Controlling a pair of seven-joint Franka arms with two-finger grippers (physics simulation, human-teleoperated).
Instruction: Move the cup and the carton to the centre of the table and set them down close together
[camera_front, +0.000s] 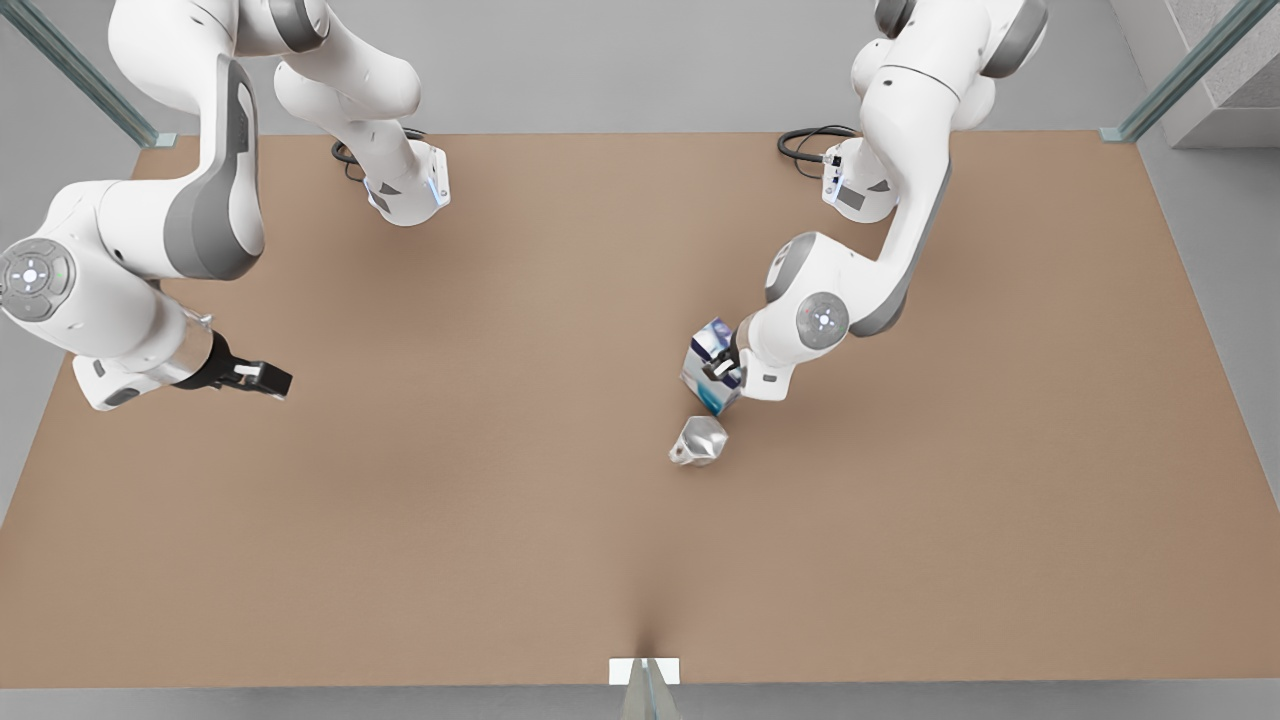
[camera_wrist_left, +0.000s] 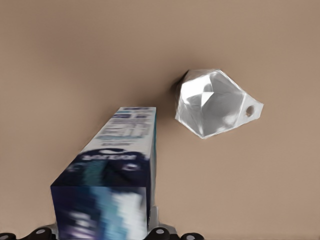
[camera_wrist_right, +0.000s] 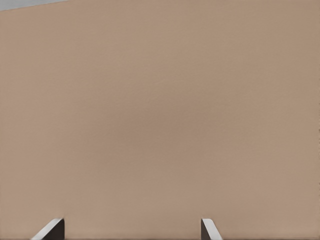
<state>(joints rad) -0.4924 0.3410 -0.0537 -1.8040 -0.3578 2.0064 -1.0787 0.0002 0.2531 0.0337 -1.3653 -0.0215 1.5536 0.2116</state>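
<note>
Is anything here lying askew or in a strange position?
The cup lies tipped on its side on the table, not upright. The left gripper holds the carton tilted beside it. The right gripper waits open, far off.

Soft, even light falls from above, leaving faint shadows on the counter (camera_front: 500, 500). The carton (camera_wrist_left: 112, 175) print looks blurred; the cup (camera_wrist_left: 212, 102) glints brightly

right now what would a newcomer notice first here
The left gripper, right of centre in the front view, is shut on the carton. The cup lies on the table just beside it. The right gripper waits open at the front view's left.
</note>
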